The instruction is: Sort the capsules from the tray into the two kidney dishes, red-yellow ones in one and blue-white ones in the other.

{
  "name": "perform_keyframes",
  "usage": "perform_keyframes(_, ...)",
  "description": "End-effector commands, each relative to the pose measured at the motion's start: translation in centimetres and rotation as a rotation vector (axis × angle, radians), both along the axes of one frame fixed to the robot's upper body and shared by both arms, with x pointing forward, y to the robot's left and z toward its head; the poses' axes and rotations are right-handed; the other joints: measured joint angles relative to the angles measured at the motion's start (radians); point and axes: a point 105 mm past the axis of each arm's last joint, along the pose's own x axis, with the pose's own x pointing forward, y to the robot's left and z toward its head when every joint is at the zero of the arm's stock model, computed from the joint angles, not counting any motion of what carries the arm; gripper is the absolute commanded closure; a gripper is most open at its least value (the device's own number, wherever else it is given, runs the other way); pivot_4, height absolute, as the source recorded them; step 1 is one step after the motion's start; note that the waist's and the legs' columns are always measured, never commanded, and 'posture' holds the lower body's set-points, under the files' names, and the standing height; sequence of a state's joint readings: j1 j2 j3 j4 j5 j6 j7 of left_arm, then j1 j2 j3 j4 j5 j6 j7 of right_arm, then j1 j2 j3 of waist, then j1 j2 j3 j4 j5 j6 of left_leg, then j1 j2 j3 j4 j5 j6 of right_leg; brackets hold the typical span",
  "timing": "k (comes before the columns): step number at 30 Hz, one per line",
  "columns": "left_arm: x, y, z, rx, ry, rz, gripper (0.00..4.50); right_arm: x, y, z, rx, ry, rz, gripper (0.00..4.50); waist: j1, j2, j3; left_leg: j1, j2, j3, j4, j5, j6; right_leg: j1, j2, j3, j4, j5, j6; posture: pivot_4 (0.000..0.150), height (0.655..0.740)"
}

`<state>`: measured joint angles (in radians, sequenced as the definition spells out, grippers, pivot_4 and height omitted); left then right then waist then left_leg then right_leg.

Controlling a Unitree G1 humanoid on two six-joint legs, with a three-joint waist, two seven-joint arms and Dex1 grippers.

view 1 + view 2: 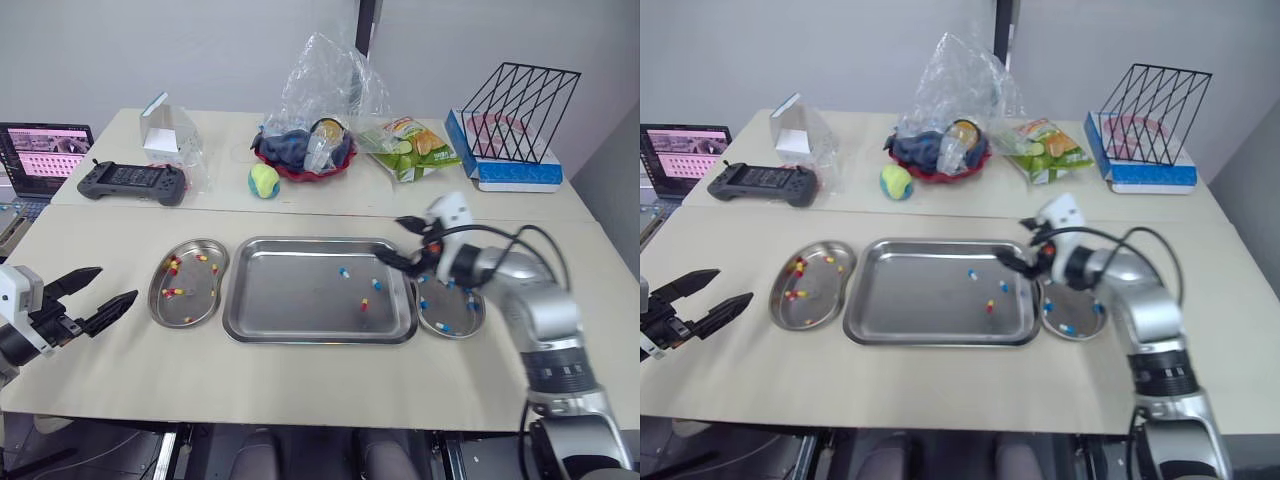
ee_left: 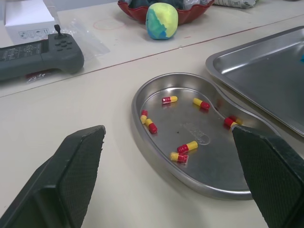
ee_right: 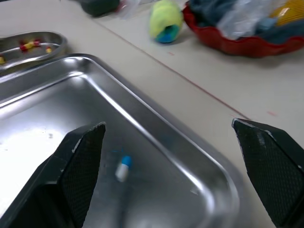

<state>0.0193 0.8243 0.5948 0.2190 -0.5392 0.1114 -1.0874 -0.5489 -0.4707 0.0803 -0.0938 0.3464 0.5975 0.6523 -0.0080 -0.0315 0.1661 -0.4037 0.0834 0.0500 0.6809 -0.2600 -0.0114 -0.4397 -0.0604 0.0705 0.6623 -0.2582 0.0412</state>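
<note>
A steel tray (image 1: 290, 300) lies mid-table and holds two blue-white capsules (image 1: 344, 271) and one red-yellow capsule (image 1: 364, 305). The left kidney dish (image 1: 193, 312) contains several red-yellow capsules (image 2: 184, 147). The right kidney dish (image 1: 455, 333) contains several blue-white capsules (image 1: 445, 325). My right gripper (image 1: 400, 243) is open, hovering over the tray's far right corner beside the right dish, empty. In the right wrist view a blue-white capsule (image 3: 123, 168) lies in the tray (image 3: 156, 137) ahead of the fingers (image 3: 76, 166). My left gripper (image 1: 112, 286) is open and empty, left of the left dish (image 2: 142, 128).
Across the back of the table are a laptop (image 1: 42, 155), a game controller (image 1: 132, 182), a white box (image 1: 165, 125), a yellow-blue ball (image 1: 264, 181), a red bowl under a plastic bag (image 1: 305, 150), a snack bag (image 1: 412, 148) and a wire rack (image 1: 520, 110).
</note>
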Motion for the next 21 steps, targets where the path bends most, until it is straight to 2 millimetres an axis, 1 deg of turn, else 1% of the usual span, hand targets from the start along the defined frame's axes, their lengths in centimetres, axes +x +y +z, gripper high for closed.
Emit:
perform_keyframes(1,-0.1,-0.4,1.1,0.008,-0.044,-0.004,0.00,-0.2,1.6,0.4,-0.046,-0.035,0.007,0.03,0.001,0.000,0.000,0.000,0.000,0.000,0.000,0.000,0.000,0.000,0.000,0.000,0.000,0.000,0.000,0.150,0.7160)
perform_keyframes(4,-0.1,-0.4,1.2,0.010,-0.045,-0.003,0.00,-0.3,2.9,-0.5,-0.078,-0.014,0.019,0.03,-0.003,0.000,0.000,0.000,0.000,0.000,0.000,0.000,0.000,0.000,0.000,0.000,0.000,0.000,0.000,0.150,0.7160)
perform_keyframes(9,-0.1,-0.3,1.4,0.012,-0.049,-0.001,0.00,0.0,3.3,-1.4,-0.088,0.018,-0.017,0.03,-0.006,0.000,0.000,0.000,0.000,0.000,0.000,0.000,0.000,-0.001,0.000,0.000,0.000,0.000,0.000,0.150,0.7160)
perform_keyframes(13,-0.1,-0.4,1.2,0.005,-0.053,0.007,0.00,0.0,3.5,-2.6,-0.091,0.065,-0.038,0.03,-0.006,0.000,0.000,0.000,0.000,0.000,0.000,0.000,0.000,-0.001,0.000,0.000,0.000,0.000,0.000,0.150,0.7160)
perform_keyframes(17,-0.2,-0.6,0.9,0.019,-0.039,-0.002,0.00,-0.3,4.9,-3.3,-0.072,0.108,-0.012,0.03,-0.007,0.000,0.000,0.000,0.000,0.000,0.000,0.000,0.000,-0.001,0.000,0.000,0.000,0.000,0.000,0.150,0.7160)
perform_keyframes(21,-0.2,-0.2,1.1,0.017,-0.047,0.010,0.00,0.2,4.6,-4.1,-0.106,0.130,-0.056,0.03,-0.005,0.000,0.000,0.000,0.000,0.000,0.000,0.000,0.000,-0.001,0.000,0.000,0.000,0.000,0.000,0.150,0.7160)
